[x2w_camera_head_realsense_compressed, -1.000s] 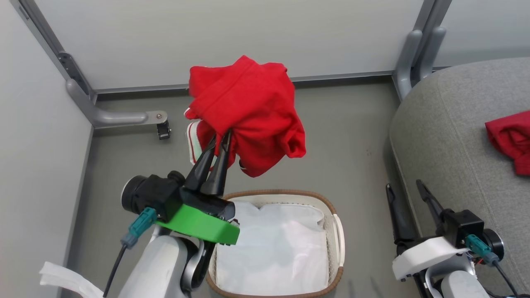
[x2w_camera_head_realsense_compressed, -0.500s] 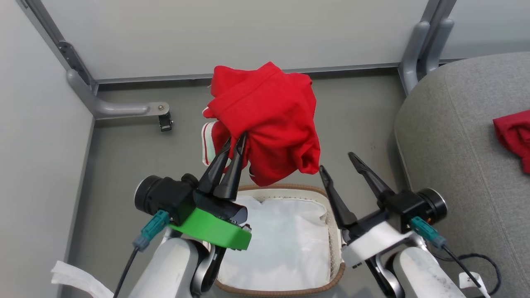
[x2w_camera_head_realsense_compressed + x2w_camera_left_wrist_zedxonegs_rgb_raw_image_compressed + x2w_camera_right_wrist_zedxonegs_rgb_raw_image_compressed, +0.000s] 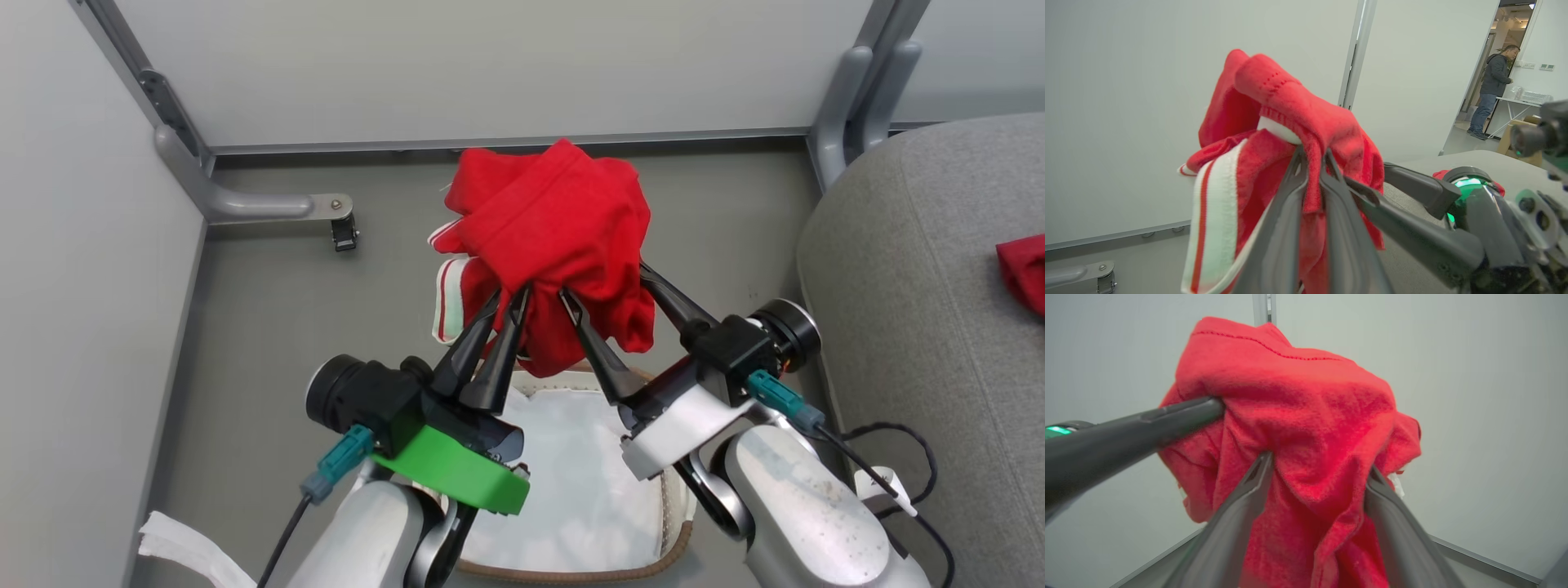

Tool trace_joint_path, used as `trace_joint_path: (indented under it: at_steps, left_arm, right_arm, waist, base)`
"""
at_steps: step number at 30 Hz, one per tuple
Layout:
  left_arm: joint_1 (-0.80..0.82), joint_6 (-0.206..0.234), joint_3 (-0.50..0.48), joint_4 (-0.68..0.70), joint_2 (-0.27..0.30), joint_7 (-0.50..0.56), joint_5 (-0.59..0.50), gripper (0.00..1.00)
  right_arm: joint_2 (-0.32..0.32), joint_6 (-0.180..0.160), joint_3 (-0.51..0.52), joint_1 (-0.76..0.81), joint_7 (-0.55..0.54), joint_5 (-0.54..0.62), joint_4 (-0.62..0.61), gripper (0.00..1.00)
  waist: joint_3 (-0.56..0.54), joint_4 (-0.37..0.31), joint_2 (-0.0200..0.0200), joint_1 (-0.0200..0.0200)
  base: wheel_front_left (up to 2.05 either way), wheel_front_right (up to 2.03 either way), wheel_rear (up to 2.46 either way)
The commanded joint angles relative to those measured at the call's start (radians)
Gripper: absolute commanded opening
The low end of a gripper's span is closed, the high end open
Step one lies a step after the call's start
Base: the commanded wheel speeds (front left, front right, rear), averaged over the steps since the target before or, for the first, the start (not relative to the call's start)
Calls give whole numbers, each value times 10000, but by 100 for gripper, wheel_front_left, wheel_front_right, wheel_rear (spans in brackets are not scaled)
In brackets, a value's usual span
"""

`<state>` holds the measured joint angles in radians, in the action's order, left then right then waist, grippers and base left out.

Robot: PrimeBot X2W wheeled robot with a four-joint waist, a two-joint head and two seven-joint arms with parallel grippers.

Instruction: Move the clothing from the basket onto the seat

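Note:
The clothing (image 3: 555,229), a bunched bright red garment with white striped trim (image 3: 1216,204), hangs in the air above the basket (image 3: 679,545). My left gripper (image 3: 510,296) is shut on a fold of the clothing (image 3: 1290,106), its tips pinching the fabric (image 3: 1312,159). My right gripper (image 3: 608,287) is open, its two fingers straddling the lower right of the bundle (image 3: 1306,408), one fingertip (image 3: 1261,469) on each side. Another red garment (image 3: 1024,269) lies on the grey seat (image 3: 914,343) at the right.
A white liner sheet (image 3: 571,465) lies in the basket. Grey partition walls with metal feet (image 3: 269,204) close the back and left. A white strip (image 3: 180,547) and a black cable (image 3: 890,457) hang from my arms. A person (image 3: 1494,90) stands far off in a doorway.
My right arm has swung up and left from beside the seat until its open fingers straddle the hanging garment. The left gripper has carried the garment slightly right. The camera has shifted too.

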<state>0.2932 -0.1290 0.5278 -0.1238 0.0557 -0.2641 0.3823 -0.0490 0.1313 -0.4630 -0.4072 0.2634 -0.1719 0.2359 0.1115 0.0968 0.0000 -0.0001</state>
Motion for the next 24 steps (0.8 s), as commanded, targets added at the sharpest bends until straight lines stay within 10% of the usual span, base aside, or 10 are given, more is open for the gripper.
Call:
trace_joint_path:
  at_steps: [1, 9, 10, 11, 20, 22, 24]
  left_arm:
    - [31, -33, 61, 75, 19, -3, 104, 0]
    - [227, -33, 453, 113, 1, -3, 233, 0]
    - [242, -33, 470, 110, 1, -3, 233, 0]
    - [248, -33, 500, 91, 0, -3, 270, 0]
    - [209, -33, 233, -7, 45, -4, 111, 0]
    - [108, -33, 46, -1, 44, -4, 29, 80]
    - [39, -33, -56, -49, 45, 2, -34, 100]
  right_arm:
    - [-43, -11, -42, -202, 18, 53, 148, 100]
    - [-43, -11, -277, -816, 18, -35, 1038, 100]
    - [-49, -11, -299, -857, 18, -84, 1081, 67]
    - [-47, -11, -366, -937, 18, -117, 1170, 0]
    - [-50, -12, 74, -970, 18, -305, 971, 0]
    - [-61, -14, 288, -867, 18, -268, 777, 0]
    - [-58, -12, 475, -738, 18, -228, 511, 0]
  waist:
    - [14, 69, 0, 1]
    - [106, 255, 0, 1]
    - [113, 264, 0, 1]
    - [121, 282, 0, 1]
    - [242, 216, 0, 1]
    - [267, 79, 0, 1]
    - [313, -127, 0, 1]
  base:
    - [0, 0, 0]
    - [0, 0, 0]
    - [0, 0, 0]
    - [0, 0, 0]
    - [0, 0, 0]
    - [0, 0, 0]
    - [0, 0, 0]
